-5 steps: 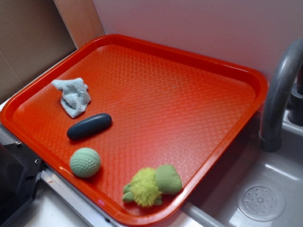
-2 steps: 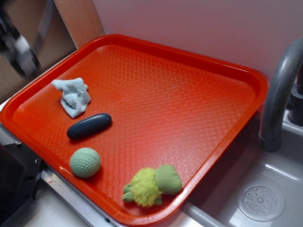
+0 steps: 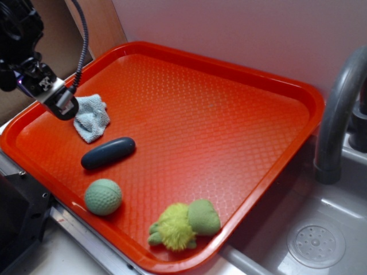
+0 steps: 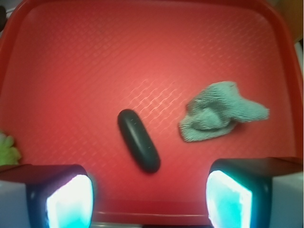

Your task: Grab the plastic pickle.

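Note:
The plastic pickle [image 3: 108, 153] is a smooth dark blue-grey capsule lying flat on the orange tray [image 3: 229, 114], near its left side. In the wrist view the pickle [image 4: 138, 140] lies slanted just beyond the fingers. My gripper [image 3: 64, 106] hangs above the tray's left edge, up and to the left of the pickle and apart from it. Seen from the wrist, the gripper [image 4: 149, 199] is open, its two pale pads spread wide with only tray between them.
A crumpled light blue cloth [image 3: 89, 117] lies beside the gripper, just behind the pickle. A pale green dimpled ball [image 3: 103, 196] and a fuzzy yellow-green plush toy [image 3: 183, 224] sit near the tray's front rim. A grey tap [image 3: 338, 114] and sink [image 3: 315, 243] stand at the right.
The arm came into view at the upper left and dropped down toward the tray's left edge, beside the cloth. The objects on the tray have not moved.

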### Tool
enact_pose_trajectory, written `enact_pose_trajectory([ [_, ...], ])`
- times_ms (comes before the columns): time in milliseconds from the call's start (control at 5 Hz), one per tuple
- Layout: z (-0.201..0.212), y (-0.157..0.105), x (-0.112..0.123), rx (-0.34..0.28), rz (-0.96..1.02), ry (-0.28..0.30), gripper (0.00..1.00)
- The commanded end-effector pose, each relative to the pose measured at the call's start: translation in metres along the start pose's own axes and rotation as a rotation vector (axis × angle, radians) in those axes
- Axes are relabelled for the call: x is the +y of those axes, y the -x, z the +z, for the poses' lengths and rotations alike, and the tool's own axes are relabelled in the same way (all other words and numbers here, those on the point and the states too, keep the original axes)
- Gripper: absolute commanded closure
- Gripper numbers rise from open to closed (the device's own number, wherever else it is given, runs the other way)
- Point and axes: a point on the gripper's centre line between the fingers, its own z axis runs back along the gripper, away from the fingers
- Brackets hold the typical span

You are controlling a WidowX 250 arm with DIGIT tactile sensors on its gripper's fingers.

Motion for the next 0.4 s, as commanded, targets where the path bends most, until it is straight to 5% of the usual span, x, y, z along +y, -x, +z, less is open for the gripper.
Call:
enact_pose_trajectory([
  [0,0.003,-0.007,0.001,-0.016,0.009,0.000,0.00],
  [200,-0.051,-0.019,-0.009,0.002,-0.049,0.036,0.00],
])
